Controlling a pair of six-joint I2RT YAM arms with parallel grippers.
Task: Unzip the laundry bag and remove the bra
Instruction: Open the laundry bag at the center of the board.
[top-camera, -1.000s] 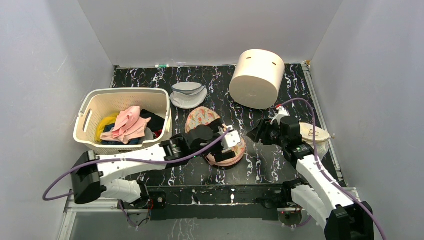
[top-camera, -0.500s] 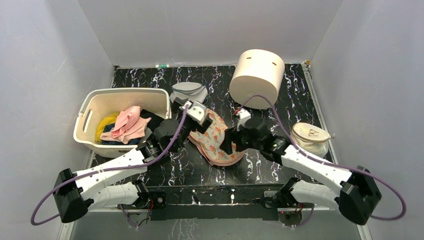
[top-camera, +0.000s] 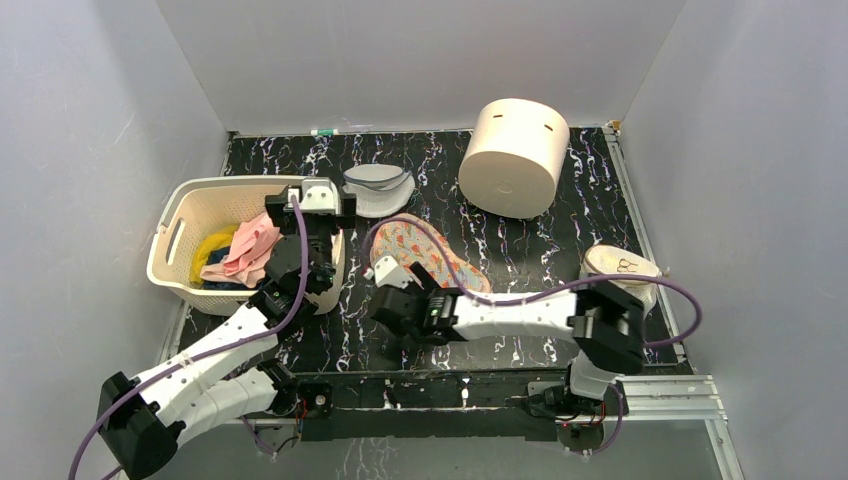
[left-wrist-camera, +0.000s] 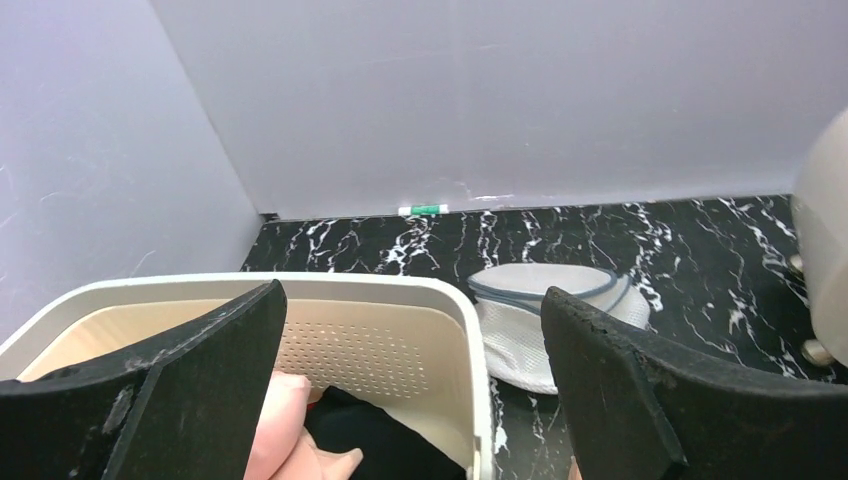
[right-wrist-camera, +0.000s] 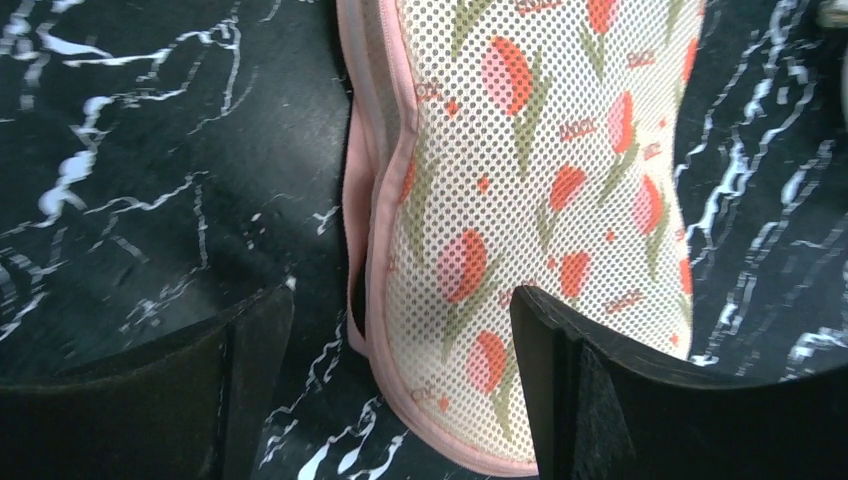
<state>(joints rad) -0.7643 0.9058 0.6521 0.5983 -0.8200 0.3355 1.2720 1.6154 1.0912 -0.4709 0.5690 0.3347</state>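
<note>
The flower-print laundry bag (top-camera: 435, 258) lies flat on the black marbled table. In the right wrist view (right-wrist-camera: 540, 150) its pink zipper rim shows a dark gap on the left side. My right gripper (top-camera: 392, 292) is open at the bag's near-left end, and the bag's end sits between its jaws (right-wrist-camera: 400, 300) untouched. My left gripper (top-camera: 310, 205) is open and empty above the right rim of the basket (left-wrist-camera: 412, 300). Black fabric (left-wrist-camera: 385, 440) lies in the basket beside pink clothes (left-wrist-camera: 285, 430). I cannot tell whether it is the bra.
The cream perforated basket (top-camera: 190, 205) of clothes stands at the left. A round grey-white mesh bag (top-camera: 378, 190) lies behind the flowered case. A big cream cylinder (top-camera: 513, 155) lies at the back right. A round cream mesh pouch (top-camera: 622, 270) sits at the right edge.
My left gripper left the flowered case and swung back-left over the basket. My right arm swept left across the table to the case's near-left end. The case now lies flatter.
</note>
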